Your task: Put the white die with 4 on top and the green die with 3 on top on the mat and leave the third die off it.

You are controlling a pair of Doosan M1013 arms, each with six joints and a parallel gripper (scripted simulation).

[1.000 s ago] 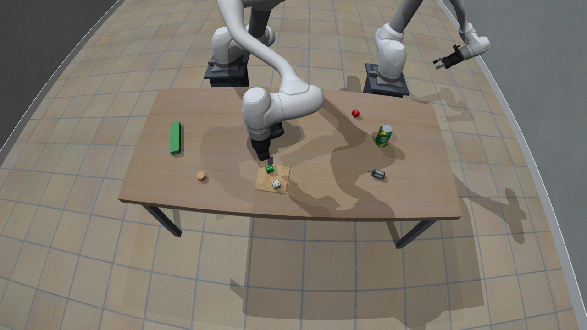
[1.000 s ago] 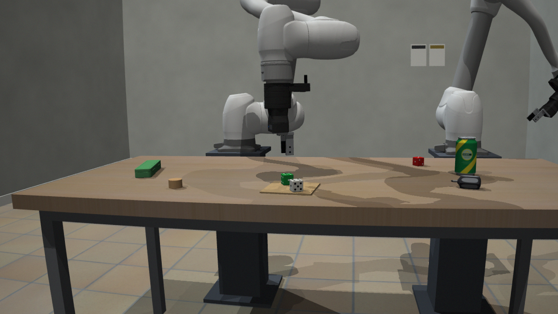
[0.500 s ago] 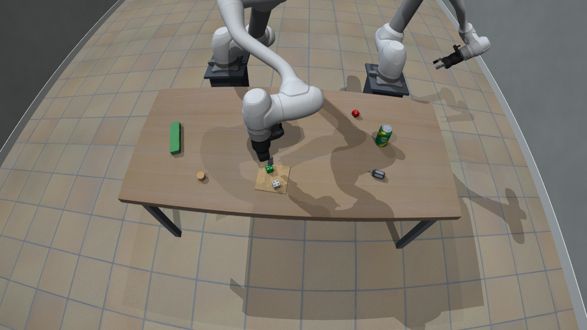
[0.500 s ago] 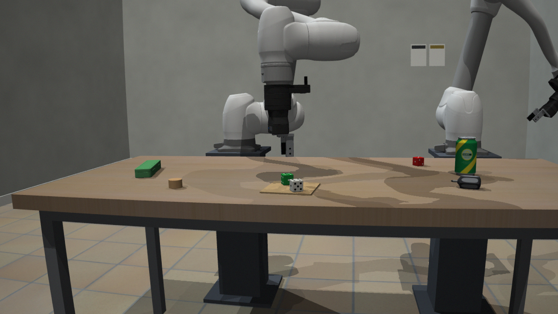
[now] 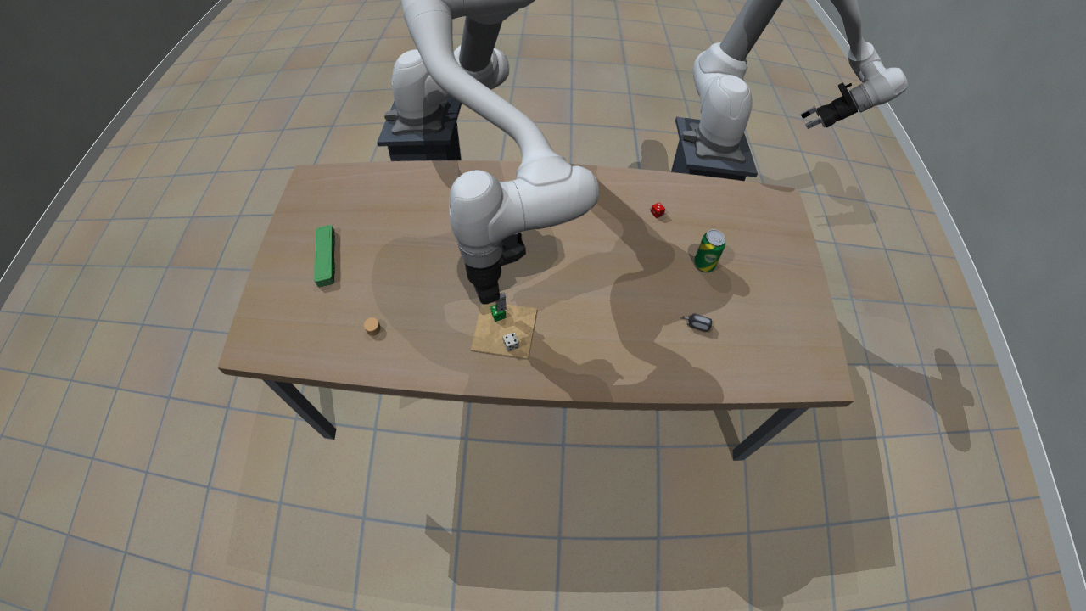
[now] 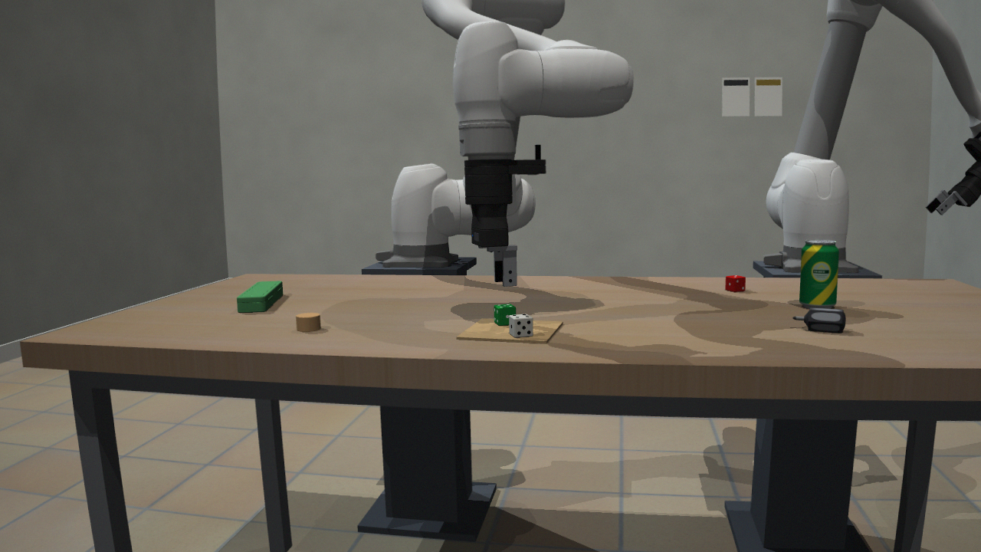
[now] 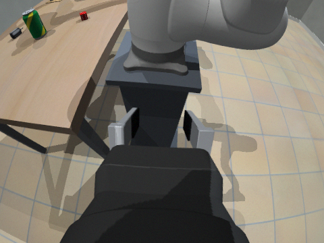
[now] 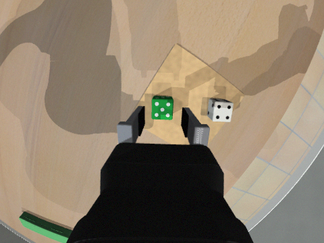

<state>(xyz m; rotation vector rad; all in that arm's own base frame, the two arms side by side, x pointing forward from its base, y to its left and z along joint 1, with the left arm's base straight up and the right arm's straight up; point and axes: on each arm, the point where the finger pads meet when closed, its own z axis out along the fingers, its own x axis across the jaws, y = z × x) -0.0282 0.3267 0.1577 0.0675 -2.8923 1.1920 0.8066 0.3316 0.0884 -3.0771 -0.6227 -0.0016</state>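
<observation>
The white die (image 5: pixel 511 341) (image 6: pixel 520 325) (image 8: pixel 221 110) sits on the mat (image 5: pixel 485 341) (image 6: pixel 480 333) (image 8: pixel 177 61), 4 up, seemingly done — the green die (image 5: pixel 498 312) (image 6: pixel 503 314) (image 8: pixel 162 108) there shows 5, so turning it to 3 remains, the right claw (image 5: pixel 497 302) (image 6: pixel 504 282) (image 8: pixel 163 115) released above.

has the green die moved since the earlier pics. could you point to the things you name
No. In the top and exterior views, the green die (image 5: pixel 498 312) (image 6: pixel 504 314) (image 8: pixel 162 108) keeps its place on the mat (image 5: pixel 485 341) (image 6: pixel 480 333) (image 8: pixel 179 64), judged against the mat's edges.
</observation>
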